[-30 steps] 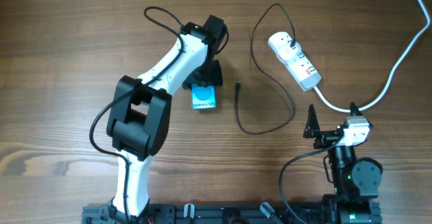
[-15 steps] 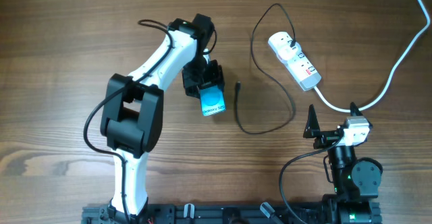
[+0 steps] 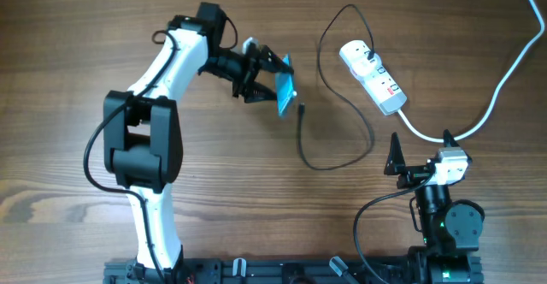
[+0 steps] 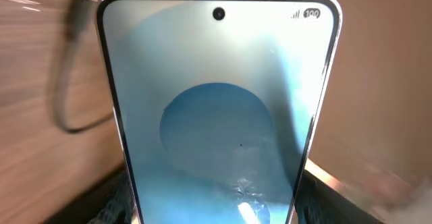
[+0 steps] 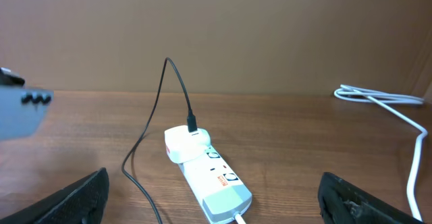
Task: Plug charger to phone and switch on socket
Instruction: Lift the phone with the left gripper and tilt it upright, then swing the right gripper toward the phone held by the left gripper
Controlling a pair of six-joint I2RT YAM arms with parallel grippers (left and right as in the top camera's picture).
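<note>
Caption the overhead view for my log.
Left fingers hold the phone tilted beside the charger cable's loose tip; right fingers open near the power strip.

Left arm (image 3: 167,66) outstretched, left pincer (image 3: 270,79) clamping the phone (image 3: 285,85) (seemingly rolled sideways); right pincer (image 3: 397,157) spread, parked.

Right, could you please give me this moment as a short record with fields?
phone: held off the table, tilted, screen lit
left tool: shut on the phone
charger: one end in the socket; plug tip lies beside the phone, not inserted
socket: on the table, right side; switch state unreadable
right tool: open, empty
</note>
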